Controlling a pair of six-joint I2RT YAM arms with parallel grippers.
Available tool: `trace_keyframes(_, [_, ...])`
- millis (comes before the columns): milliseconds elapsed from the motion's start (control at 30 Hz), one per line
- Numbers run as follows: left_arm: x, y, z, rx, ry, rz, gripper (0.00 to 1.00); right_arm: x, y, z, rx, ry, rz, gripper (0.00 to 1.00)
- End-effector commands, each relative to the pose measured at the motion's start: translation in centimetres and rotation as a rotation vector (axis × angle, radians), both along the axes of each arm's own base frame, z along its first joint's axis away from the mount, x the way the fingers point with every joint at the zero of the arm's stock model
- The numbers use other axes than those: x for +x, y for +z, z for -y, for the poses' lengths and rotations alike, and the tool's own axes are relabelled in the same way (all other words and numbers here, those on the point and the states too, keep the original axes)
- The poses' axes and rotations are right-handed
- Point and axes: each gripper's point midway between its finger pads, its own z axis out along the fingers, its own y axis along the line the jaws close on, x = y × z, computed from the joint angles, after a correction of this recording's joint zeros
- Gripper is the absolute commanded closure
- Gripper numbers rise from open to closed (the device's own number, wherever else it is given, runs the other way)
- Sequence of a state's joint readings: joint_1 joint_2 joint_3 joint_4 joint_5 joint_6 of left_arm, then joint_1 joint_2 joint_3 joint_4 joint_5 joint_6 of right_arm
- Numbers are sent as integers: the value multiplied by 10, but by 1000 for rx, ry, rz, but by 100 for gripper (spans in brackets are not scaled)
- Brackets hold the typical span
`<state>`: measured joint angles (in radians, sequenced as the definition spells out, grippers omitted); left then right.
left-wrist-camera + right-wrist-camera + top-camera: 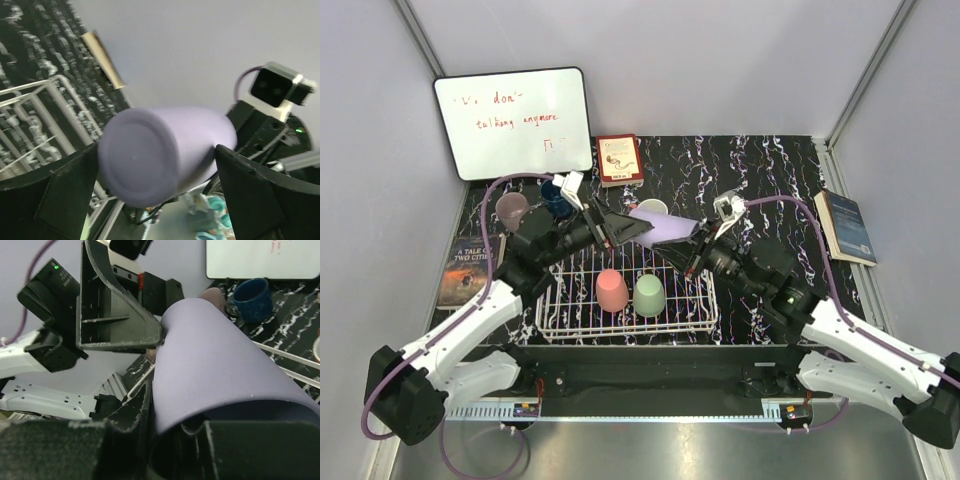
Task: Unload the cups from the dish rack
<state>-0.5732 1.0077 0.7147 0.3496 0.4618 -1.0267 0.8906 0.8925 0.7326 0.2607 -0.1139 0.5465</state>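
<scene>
Nearest the lens in the right wrist view, the right end effector point(175, 437) pinches the rim of the lavender cup point(215, 365), one finger inside its mouth. We see that cup lying on its side in the air above the far edge of the dish rack point(578, 300). Around its closed base the left end effector point(157, 167) stands wide, a finger on each side just beside the wall; whether they touch we cannot tell. In the rack a pink cup point(611, 290) and a light green cup point(649, 295) sit upside down. On the worktop point(760, 170) past the rack's far left corner sit a mauve cup point(511, 208) and a dark blue cup point(557, 197).
</scene>
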Motion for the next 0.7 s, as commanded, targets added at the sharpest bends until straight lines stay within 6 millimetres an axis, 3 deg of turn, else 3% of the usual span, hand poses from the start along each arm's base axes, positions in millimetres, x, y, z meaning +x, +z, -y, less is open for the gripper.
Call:
trace_keyframes(0, [18, 21, -25, 110, 133, 92, 1, 0, 27, 30, -23, -108, 56, 100])
trace_keyframes(33, [22, 30, -31, 110, 169, 102, 1, 10, 26, 40, -35, -190, 47, 100])
trace_keyframes(133, [37, 33, -60, 150, 338, 59, 1, 27, 22, 65, -112, -347, 19, 100])
trace_keyframes(167, [46, 31, -74, 162, 433, 39, 1, 33, 21, 73, -142, -397, 12, 100])
trace_keyframes(300, [46, 20, -113, 199, 625, -40, 1, 75, 19, 117, -381, -740, -50, 100])
trace_keyframes(433, [41, 7, -123, 244, 658, -53, 1, 119, 18, 133, -575, -910, -114, 100])
trace_keyframes(467, [41, 3, -126, 269, 666, -58, 1, 140, 14, 155, -591, -973, -177, 100])
trace_keyframes(533, [40, -9, -129, 327, 668, -101, 1, 169, -5, 144, -607, -897, -296, 100])
trace_keyframes(600, [39, -20, -131, 379, 666, -136, 1, 209, -26, 157, -611, -891, -423, 100])
trace_keyframes(667, [37, -30, -130, 422, 651, -164, 1, 227, -44, 167, -619, -901, -537, 100])
